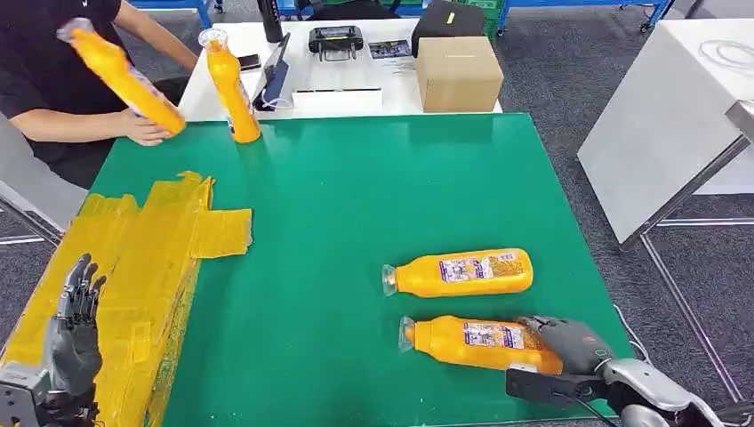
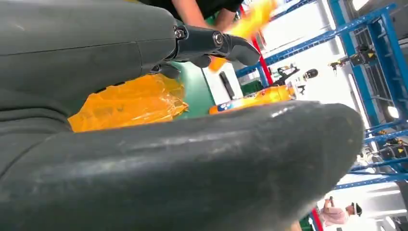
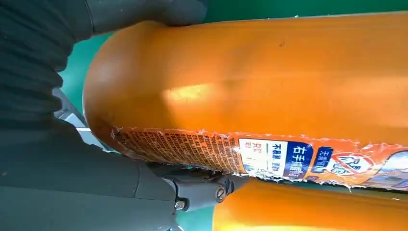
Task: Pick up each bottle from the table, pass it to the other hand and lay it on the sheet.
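Lying on its side on the green tabletop [image 1: 356, 205], the nearer orange bottle [image 1: 476, 342] has its base in my right robot hand [image 1: 569, 342], cap pointing toward my left. From the right wrist, the grey thumb and dark fingers [image 3: 202, 190] sit on opposite sides of the bottle's base, touching it, so this robot hand grips the bottle, which rests on the tabletop. A 2nd orange bottle [image 1: 462, 272] lies just beyond it, parallel, close beside but apart from my fingers. My left robot hand [image 1: 76, 329] is raised over the yellow sheet [image 1: 151, 240] at the tabletop's left side, fingers apart and pointing up, holding nothing. At the far left corner a 3rd bottle [image 1: 233, 87] stands upright on the tabletop, and a person [image 1: 53, 80] seated there holds a 4th bottle [image 1: 124, 78] tilted in one hand. A cardboard box [image 1: 458, 73] sits on the white table behind.
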